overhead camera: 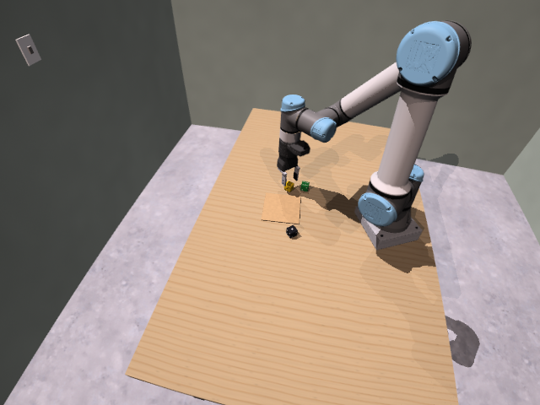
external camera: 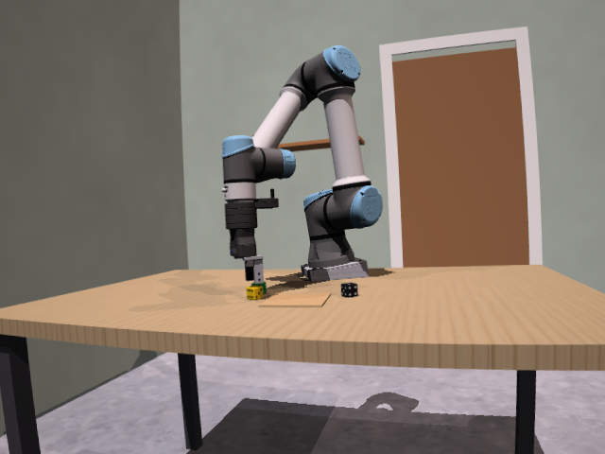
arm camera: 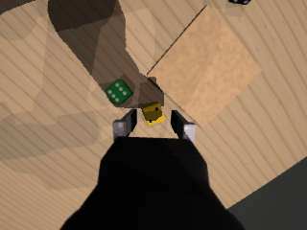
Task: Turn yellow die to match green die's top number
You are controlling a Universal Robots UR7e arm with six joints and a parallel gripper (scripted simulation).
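Note:
The yellow die (overhead camera: 288, 186) (external camera: 254, 293) (arm camera: 153, 113) lies on the table just off the mat's edge; in the wrist view its partly shaded top seems to read two. The green die (overhead camera: 305, 186) (external camera: 264, 288) (arm camera: 119, 92) lies on the table beside it, a gap apart; its top seems to read six. The tan square mat (overhead camera: 281, 209) (external camera: 293, 301) (arm camera: 206, 67) lies flat with no die on it. My gripper (overhead camera: 290, 177) (external camera: 253, 276) (arm camera: 153, 116) is open and empty, pointing down a little above the yellow die, which shows between its fingers in the wrist view.
A black die (overhead camera: 291, 231) (external camera: 349, 289) (arm camera: 239, 1) lies on the table beyond the mat's opposite side. The robot's base (overhead camera: 392, 233) (external camera: 335, 270) stands on the table to the right of the dice in the top view. The arm's shadow falls across the green die's area.

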